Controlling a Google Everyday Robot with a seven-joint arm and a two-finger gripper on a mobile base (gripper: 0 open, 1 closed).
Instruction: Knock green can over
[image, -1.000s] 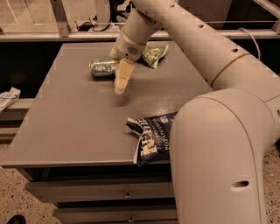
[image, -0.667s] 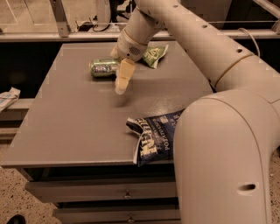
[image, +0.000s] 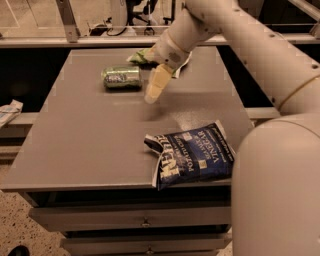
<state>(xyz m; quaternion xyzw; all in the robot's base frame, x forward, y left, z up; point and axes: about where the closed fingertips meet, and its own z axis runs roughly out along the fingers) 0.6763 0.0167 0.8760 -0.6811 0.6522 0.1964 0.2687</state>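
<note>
The green can (image: 121, 78) lies on its side on the grey table (image: 90, 135), at the far left, with its long axis running left to right. My gripper (image: 152, 95) hangs above the table just right of the can, pale fingers pointing down and left, a small gap away from the can. It holds nothing that I can see.
A flat green-and-white snack bag (image: 142, 56) lies at the table's far edge, partly behind my wrist. A blue chip bag (image: 192, 155) lies at the front right, overhanging the edge. My arm and body fill the right side. A drawer front sits below the table.
The view has not shifted, so the table sits the same in the frame. The gripper stays just right of the can, and the can lies on its side as before.
</note>
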